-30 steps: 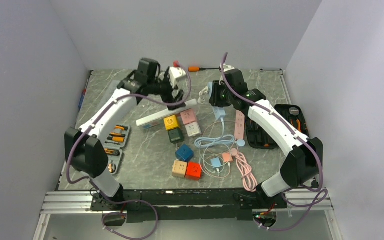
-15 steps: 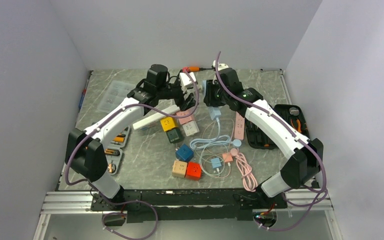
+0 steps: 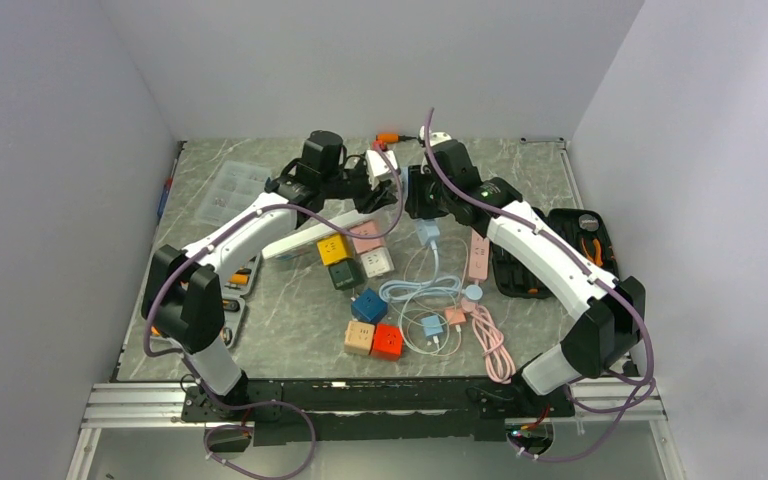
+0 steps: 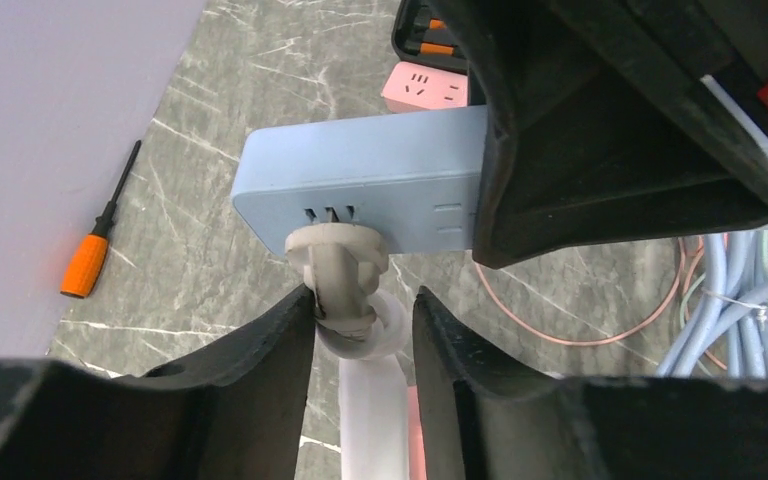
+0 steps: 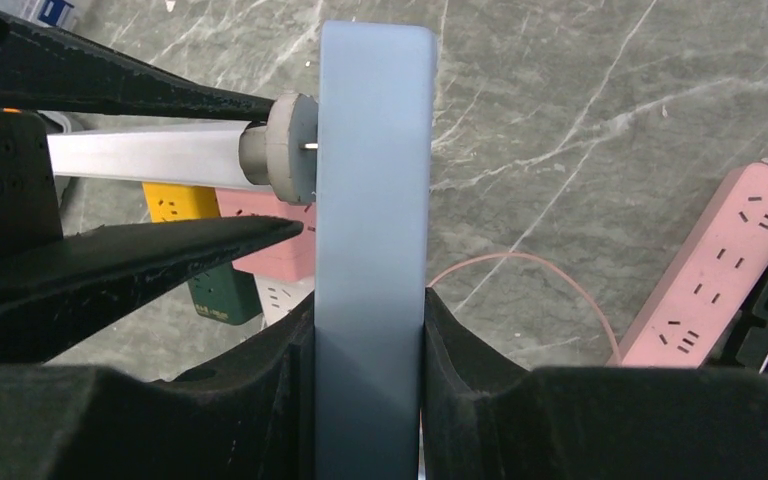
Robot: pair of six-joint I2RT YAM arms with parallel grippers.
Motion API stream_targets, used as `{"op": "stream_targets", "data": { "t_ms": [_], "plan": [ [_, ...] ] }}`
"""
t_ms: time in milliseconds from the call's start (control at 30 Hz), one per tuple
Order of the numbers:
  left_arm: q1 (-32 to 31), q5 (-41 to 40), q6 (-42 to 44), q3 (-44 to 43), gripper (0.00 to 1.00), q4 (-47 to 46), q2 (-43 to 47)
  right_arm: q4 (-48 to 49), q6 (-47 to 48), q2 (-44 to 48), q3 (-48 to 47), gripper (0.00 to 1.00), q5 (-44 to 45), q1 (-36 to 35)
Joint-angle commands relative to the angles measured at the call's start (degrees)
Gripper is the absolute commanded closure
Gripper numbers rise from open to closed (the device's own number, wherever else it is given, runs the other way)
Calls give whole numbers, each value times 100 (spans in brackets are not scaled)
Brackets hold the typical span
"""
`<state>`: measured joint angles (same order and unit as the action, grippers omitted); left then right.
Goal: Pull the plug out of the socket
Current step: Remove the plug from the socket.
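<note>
My right gripper (image 5: pixel 370 330) is shut on a light-blue socket strip (image 5: pixel 372 200), holding it on edge above the table. A white plug (image 4: pixel 338 260) sits in the socket's (image 4: pixel 360 190) face, and the white strip on the table below shows between my left gripper's (image 4: pixel 362 325) jaws. These jaws flank the plug. One finger (image 4: pixel 280 345) touches it and a narrow gap remains at the other finger (image 4: pixel 450 345). In the right wrist view the plug (image 5: pixel 285 150) juts from the strip's left side between the left fingers (image 5: pixel 130 260). From above, both grippers (image 3: pixel 380 188) (image 3: pixel 418 195) meet at the back middle.
Below lie coloured cube sockets (image 3: pixel 345 250), a blue cube (image 3: pixel 368 305), a red cube (image 3: pixel 388 341), a white strip (image 3: pixel 305 235), a pink strip (image 3: pixel 478 255) and coiled cables (image 3: pixel 430 300). A black tool case (image 3: pixel 560 255) is right, a tool tray (image 3: pixel 230 290) left, an orange screwdriver (image 4: pixel 85 265) at the back.
My left arm swung right to the socket and its jaws narrowed from wide open to closely flank the plug. The right arm shifted slightly left, still holding the socket.
</note>
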<state>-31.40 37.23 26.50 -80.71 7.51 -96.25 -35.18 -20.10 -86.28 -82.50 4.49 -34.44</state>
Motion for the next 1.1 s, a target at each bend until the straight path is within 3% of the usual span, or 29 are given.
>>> {"op": "stream_targets", "data": {
  "t_ms": [0, 200, 300, 333, 367, 467, 500, 700, 867, 1067],
  "plan": [
    [-94, 151, 154, -240, 58, -136, -103, 802, -177, 151, -425, 100, -234, -185],
    [-180, 190, 360, -191, 57, 36, -140, 914, -214, 121, -351, 100, -274, -250],
    [-262, 145, 526, -119, 41, 93, -140, 985, -205, 89, -391, 100, -319, -265],
    [-274, 162, 553, -119, 42, 107, -147, 963, -193, 53, -405, 100, -319, -265],
    [-274, 159, 546, -139, 49, 106, -148, 956, -182, 26, -418, 100, -303, -265],
    [-270, 9, 577, -197, 95, 32, -125, 981, -153, 7, -340, 100, -273, -268],
    [-267, -74, 590, -242, 100, 33, -130, 1005, -152, 13, -290, 100, -268, -266],
    [-175, -120, 729, -575, 100, 338, -123, 1150, -114, -79, 194, 100, -96, -165],
    [-99, -122, 1237, -496, 100, 741, 133, 1392, -214, -282, 855, 100, -145, 496],
    [-19, -161, 1623, -314, 100, 1017, 348, 1189, -108, -620, 1018, 100, 556, 787]
  ]
}}
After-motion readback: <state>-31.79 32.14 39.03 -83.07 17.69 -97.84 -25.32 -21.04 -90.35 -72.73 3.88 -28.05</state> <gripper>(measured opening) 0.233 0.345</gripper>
